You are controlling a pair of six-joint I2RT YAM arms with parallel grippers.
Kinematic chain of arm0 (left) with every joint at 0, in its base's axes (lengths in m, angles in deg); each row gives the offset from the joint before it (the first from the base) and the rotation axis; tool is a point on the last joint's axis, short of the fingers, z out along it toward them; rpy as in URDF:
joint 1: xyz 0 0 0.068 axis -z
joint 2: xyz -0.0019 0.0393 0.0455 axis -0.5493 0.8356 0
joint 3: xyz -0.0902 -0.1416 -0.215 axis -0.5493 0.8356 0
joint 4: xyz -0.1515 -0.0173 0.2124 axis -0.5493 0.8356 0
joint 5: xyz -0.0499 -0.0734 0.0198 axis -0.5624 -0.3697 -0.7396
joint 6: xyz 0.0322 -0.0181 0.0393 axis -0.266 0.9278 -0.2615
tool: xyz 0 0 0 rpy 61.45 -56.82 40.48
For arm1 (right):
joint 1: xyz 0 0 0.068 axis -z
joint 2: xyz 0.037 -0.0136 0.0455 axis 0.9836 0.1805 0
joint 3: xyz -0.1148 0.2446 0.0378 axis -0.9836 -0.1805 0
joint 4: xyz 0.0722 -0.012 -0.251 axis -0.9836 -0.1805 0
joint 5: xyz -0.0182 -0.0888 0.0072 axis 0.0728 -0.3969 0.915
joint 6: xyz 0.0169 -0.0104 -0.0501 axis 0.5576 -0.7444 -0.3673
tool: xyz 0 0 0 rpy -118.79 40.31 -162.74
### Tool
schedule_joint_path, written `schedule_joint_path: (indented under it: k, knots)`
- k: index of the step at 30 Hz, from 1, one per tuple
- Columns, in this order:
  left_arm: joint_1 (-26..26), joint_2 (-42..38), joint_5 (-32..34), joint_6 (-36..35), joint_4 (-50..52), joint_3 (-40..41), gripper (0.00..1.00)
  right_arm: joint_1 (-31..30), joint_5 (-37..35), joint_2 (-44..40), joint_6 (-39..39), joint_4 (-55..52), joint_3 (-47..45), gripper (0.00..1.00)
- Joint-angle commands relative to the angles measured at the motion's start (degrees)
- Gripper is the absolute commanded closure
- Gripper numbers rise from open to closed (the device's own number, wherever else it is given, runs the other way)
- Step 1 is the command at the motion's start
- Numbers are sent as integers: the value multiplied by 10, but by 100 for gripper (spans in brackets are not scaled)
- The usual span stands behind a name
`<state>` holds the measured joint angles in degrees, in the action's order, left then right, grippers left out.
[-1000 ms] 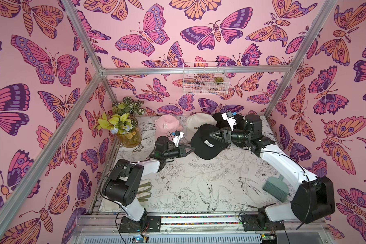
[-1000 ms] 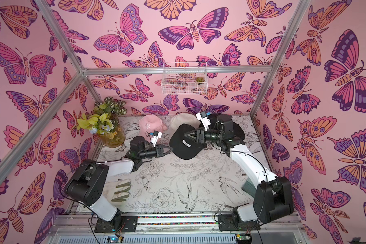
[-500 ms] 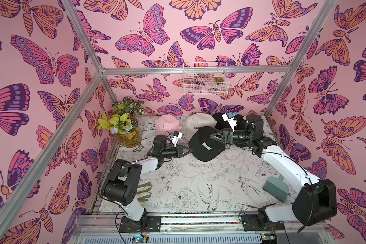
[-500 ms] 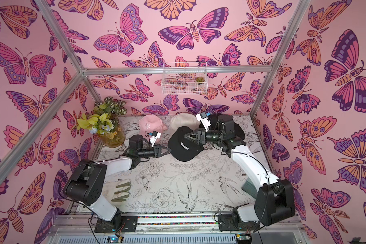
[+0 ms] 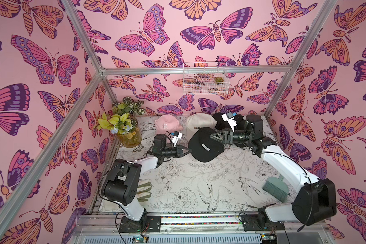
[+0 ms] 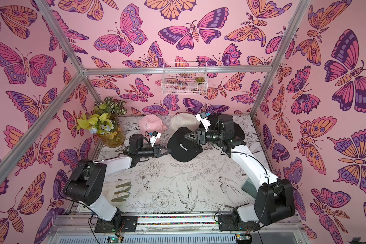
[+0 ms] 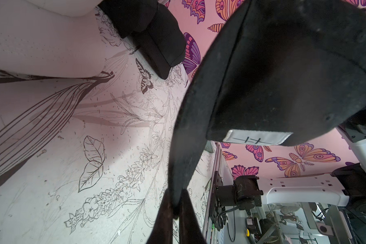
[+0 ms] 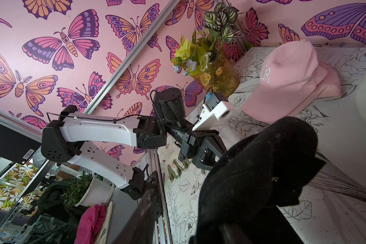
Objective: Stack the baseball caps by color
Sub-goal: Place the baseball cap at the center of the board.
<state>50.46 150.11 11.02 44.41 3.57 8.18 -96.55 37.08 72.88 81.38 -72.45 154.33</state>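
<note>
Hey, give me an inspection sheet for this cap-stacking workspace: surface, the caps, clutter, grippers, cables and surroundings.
Surface: floral-print tabletop, speckled with small marks.
Job's things: black cap with white patch held up mid-table; pink caps stacked at the back; cream cap beside them; more black caps behind the right arm.
Clutter: glove by the left arm's base; brush by the right arm; vase of plants in the back left corner.
Grippers: left gripper jaws shut on the patched cap's brim; right gripper jaws around its opposite edge, grip unclear.
Cables: thin black cable looped at the left arm; no snag seen.
Surroundings: butterfly walls, metal frame, wire basket holding a small plant.
</note>
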Motion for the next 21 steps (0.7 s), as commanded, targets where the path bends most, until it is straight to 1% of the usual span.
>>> schedule_joint_path:
  k: [1, 3, 4, 6, 7, 8, 9, 10, 12, 13, 15, 16, 19, 21]
  knots:
    - [-5, 19, 33, -5, 37, -1, 100, -3, 12, 10, -22, -4, 25, 63]
    - [-5, 24, 34, -1, 37, -3, 100, -4, 9, 16, -40, -28, 32, 68]
    - [-5, 26, 37, 0, 36, -3, 100, -4, 9, 18, -50, -40, 36, 75]
    - [-6, 30, 46, 2, 37, -3, 100, -3, 13, 18, -64, -56, 42, 92]
    - [-7, 30, 54, 5, 38, -2, 100, -4, 15, 17, -77, -71, 47, 99]
    - [-7, 28, 63, 4, 43, -1, 100, -4, 15, 16, -95, -92, 53, 100]
    - [-10, 26, 77, 3, 54, -1, 93, -4, 16, 15, -123, -123, 62, 100]
    - [-12, 22, 92, -3, 69, -1, 80, -5, 18, 15, -155, -159, 71, 100]
    - [-17, 10, 119, -17, 103, -2, 59, -10, 21, 17, -219, -237, 91, 100]
    - [-19, -2, 136, -26, 122, -4, 51, -16, 21, 20, -257, -288, 102, 100]
    - [-21, -23, 177, -39, 154, -1, 40, -29, 18, 28, -335, -386, 129, 100]
    - [-22, -37, 209, -44, 169, 2, 35, -38, 14, 35, -378, -440, 144, 100]
    - [-24, -71, 301, -46, 201, 9, 27, -72, -7, 59, -495, -587, 191, 100]
    - [-25, -94, 362, -41, 217, 17, 18, -94, -7, 84, -569, -678, 223, 100]
